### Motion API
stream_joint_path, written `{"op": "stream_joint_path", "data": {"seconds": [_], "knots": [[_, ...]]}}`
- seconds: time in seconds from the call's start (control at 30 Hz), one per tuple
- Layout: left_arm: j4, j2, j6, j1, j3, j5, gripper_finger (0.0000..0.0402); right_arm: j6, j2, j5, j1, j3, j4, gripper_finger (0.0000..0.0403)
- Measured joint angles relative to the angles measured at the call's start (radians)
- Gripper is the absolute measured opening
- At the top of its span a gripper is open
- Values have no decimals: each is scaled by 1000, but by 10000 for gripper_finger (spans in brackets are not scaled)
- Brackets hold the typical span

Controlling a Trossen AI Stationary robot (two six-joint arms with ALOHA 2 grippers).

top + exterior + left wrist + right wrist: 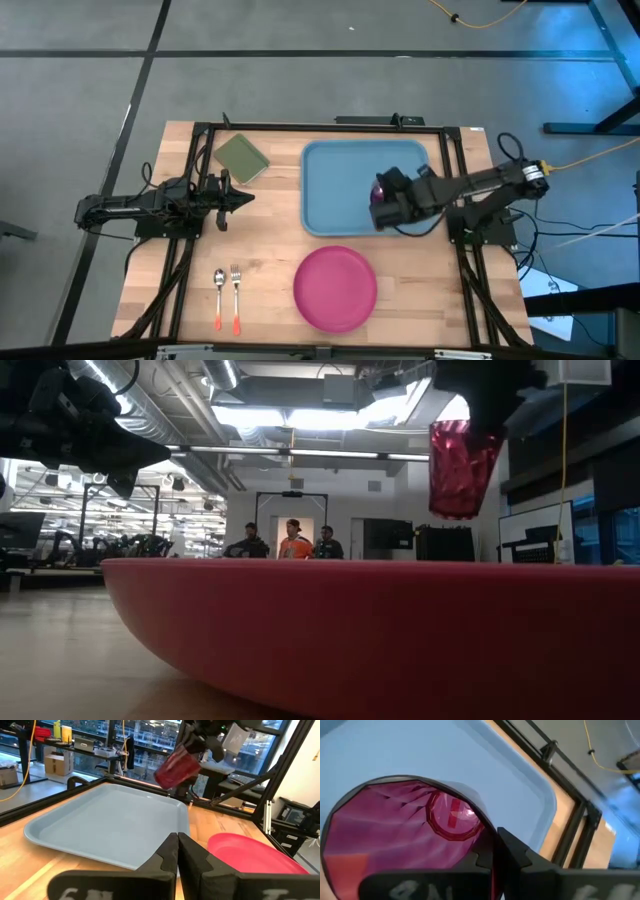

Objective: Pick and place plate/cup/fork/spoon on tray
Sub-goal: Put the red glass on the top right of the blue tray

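The light blue tray (pixel 345 185) lies at the table's far middle. My right gripper (pixel 383 203) is shut on the dark magenta cup (pixel 379 194) above the tray's right part; the cup also shows in the low view (pixel 463 465), the left wrist view (pixel 177 767) and the right wrist view (pixel 405 835). The pink plate (pixel 335 288) lies on the table near the front edge. The spoon (pixel 218 297) and the fork (pixel 236 297) lie side by side at the front left. My left gripper (pixel 177 852) is shut and empty at the table's left, pointing at the tray. My right gripper pinches the cup's wall at its rim (pixel 487 845), one finger inside the cup and one outside. The cup is lifted clear of the tray and hangs tilted (pixel 175 770).
A small olive-green square pad (pixel 241 157) lies left of the tray. A black frame (pixel 320 127) runs round the table. People stand in the room far behind the table (pixel 292 542).
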Motion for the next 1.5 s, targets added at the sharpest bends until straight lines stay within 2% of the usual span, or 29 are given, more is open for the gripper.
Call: {"op": "stream_joint_path", "data": {"seconds": [0.33, 0.7, 0.93, 1.1, 1.37, 1.5], "knots": [[0, 0, 0, 0, 0, 0, 0, -351, -83, -70, -206, -22, 133, 10], [0, 0, 0, 0, 0, 0, 0, -614, -262, -313, -544, -315, 496, 10], [0, 0, 0, 0, 0, 0, 0, -626, -295, -425, -756, -407, 609, 11], [0, 0, 0, 0, 0, 0, 0, -638, -285, -487, -835, -445, 626, 12], [0, 0, 0, 0, 0, 0, 0, -589, -285, -493, -896, -510, 616, 12], [0, 0, 0, 0, 0, 0, 0, -563, -285, -438, -928, -541, 608, 14]]}}
